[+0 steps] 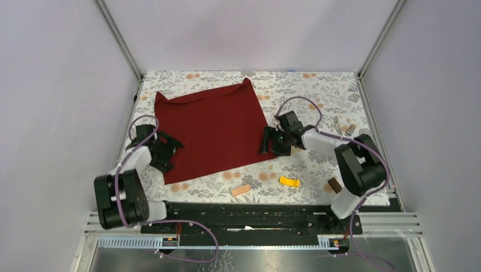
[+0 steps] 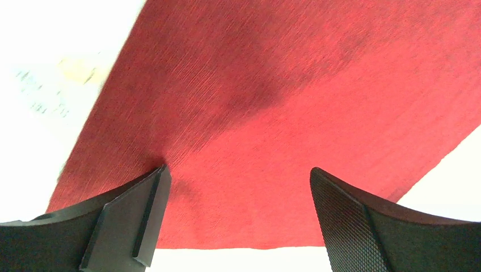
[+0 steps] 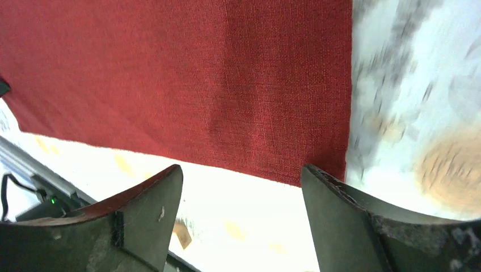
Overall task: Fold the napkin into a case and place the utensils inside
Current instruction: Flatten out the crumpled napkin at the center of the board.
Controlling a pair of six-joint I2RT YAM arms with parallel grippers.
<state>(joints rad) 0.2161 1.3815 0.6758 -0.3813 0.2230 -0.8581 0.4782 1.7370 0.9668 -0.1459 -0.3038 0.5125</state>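
Top external: napkin [image 1: 212, 130] lies flat mid-frame as a skewed square, one corner peaking toward the frame top. At its left edge sits left gripper [image 1: 169, 148], at its lower-right corner right gripper [image 1: 268, 143]; both are spread wide and hold nothing. Right of centre lie knife [image 1: 337, 123] and fork [image 1: 351, 129], long axes roughly up-down.

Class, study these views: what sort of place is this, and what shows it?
Likely a robot lab cell: plain walls with metal frame rails, left arm and right arm bolted beside a floral table.
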